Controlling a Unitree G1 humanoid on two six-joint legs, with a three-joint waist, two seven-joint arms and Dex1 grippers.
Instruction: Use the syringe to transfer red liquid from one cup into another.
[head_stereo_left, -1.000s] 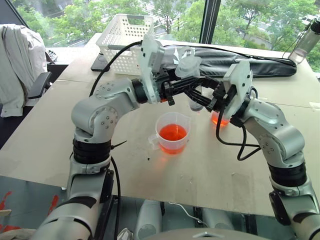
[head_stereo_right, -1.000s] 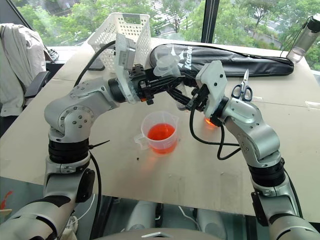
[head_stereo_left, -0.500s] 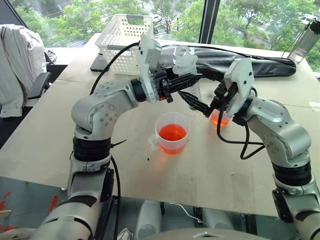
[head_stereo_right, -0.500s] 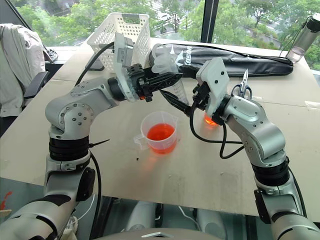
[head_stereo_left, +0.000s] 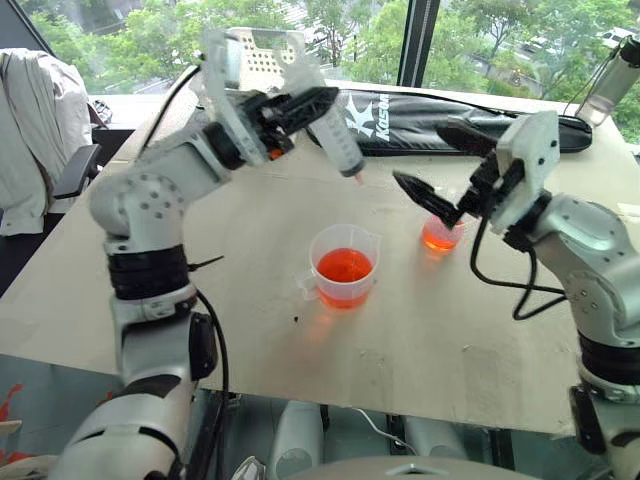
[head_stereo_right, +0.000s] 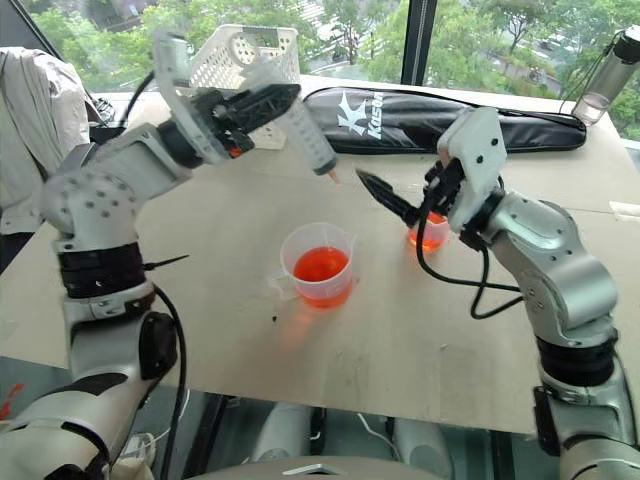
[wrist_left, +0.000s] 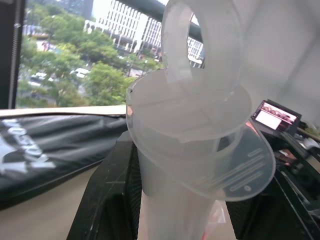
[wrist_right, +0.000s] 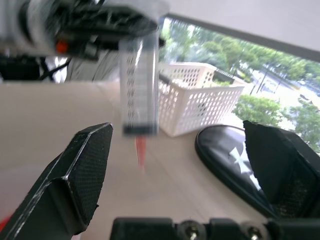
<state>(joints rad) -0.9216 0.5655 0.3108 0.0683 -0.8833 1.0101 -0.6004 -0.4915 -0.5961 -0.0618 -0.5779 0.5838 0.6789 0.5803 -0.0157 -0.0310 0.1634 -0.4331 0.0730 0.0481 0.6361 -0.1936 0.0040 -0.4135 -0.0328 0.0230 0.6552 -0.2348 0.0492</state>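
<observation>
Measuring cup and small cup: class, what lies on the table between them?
Nothing: bare tabletop separates the measuring cup from the small cup, seen in both eye views.

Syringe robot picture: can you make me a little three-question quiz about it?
1. True or false: the left gripper holds the large clear plastic syringe.
2. Which is wider: A the clear handled measuring cup, B the small clear cup?
3. Fill in: the right gripper's fingers are ____.

Key: 1 true. 2 A. 3 open, holding nothing.
</observation>
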